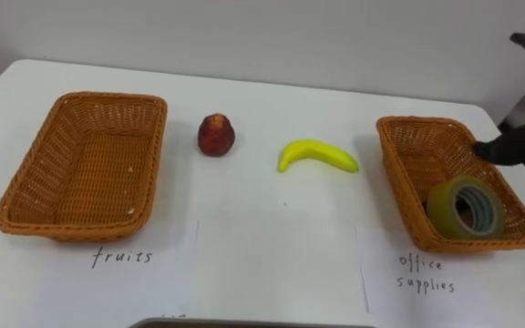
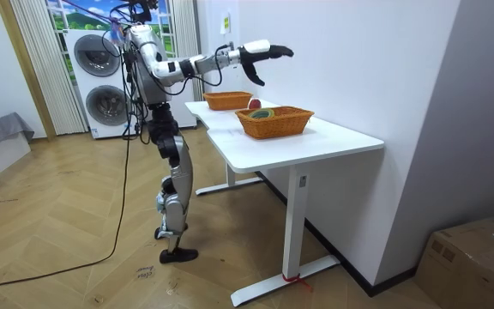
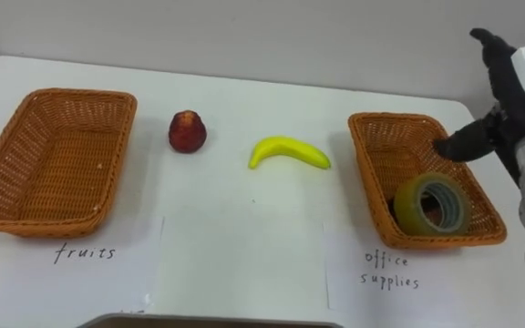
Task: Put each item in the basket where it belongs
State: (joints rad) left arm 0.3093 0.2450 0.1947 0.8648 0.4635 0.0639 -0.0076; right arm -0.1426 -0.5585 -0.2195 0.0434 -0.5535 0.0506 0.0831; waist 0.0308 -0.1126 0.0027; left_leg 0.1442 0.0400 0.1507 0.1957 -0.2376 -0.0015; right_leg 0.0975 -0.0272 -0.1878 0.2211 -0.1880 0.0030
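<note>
While the right hand point(image 1: 518, 143) hangs above the far right corner of the right basket point(image 1: 408, 173), fingers apart and holding nothing, we find the sort part done. Tape point(image 1: 443, 208) lies tilted inside that basket, toward its near end. The left basket point(image 1: 30, 173) holds nothing. A red fruit point(image 1: 216, 135) and a banana point(image 1: 317, 155) lie on the counter point(image 1: 262, 264) between the baskets, apart from each other and touching neither basket. The red fruit is nearer the left basket, the banana nearer the right.

Step in hand, in our judgement: office supplies are dealt with, fruit is outstanding, and the hand is between items. The next move, we judge, calls for the hand to clear the right basket's rim, cross to the robot's left, come down over the banana as the closer fruit, and close across its curved body.

Edges and room: bare counter surrounds both fruits, so approach from above looks unobstructed. A wall point(image 1: 262, 36) stands behind the counter's far edge, well back from the fruit. The right basket's rim is the nearest obstruction under the hand. The red fruit sits between the banana and the left basket; we judge a low carry could knock it, and it may roll
</note>
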